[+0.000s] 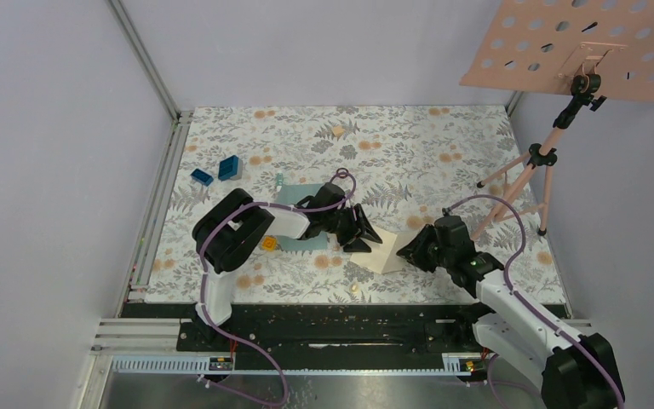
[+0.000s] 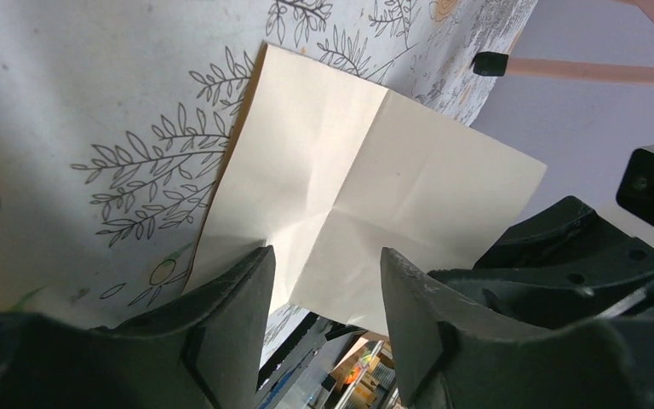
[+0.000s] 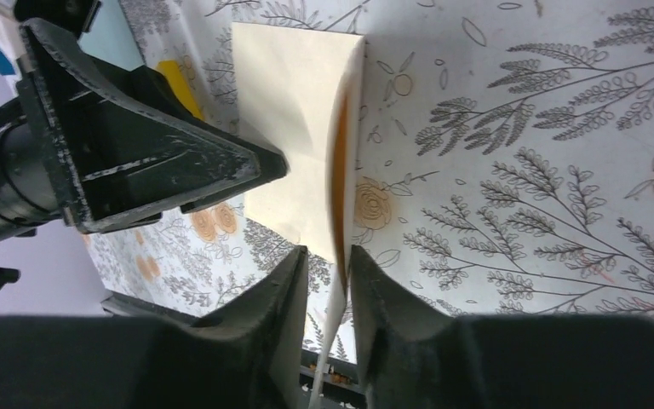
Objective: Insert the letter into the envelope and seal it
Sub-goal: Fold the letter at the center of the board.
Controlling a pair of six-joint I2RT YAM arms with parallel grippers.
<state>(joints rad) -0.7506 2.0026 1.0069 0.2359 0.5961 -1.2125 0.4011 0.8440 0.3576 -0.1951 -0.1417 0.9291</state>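
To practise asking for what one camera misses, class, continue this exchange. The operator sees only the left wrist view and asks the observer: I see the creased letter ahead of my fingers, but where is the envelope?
Observer: The envelope lies flat beyond the left arm, partly hidden under it.
Operator: Is the other gripper on the letter?
Observer: The right gripper has the letter edge between its jaws, which stand slightly apart.
Operator: Anything else out there?
Observer: Two blue blocks lie far left, apart from the envelope.

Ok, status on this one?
Left gripper open at letter edge. Right gripper open, letter edge between jaws. Letter creased, not in envelope. Left arm overlaps envelope.
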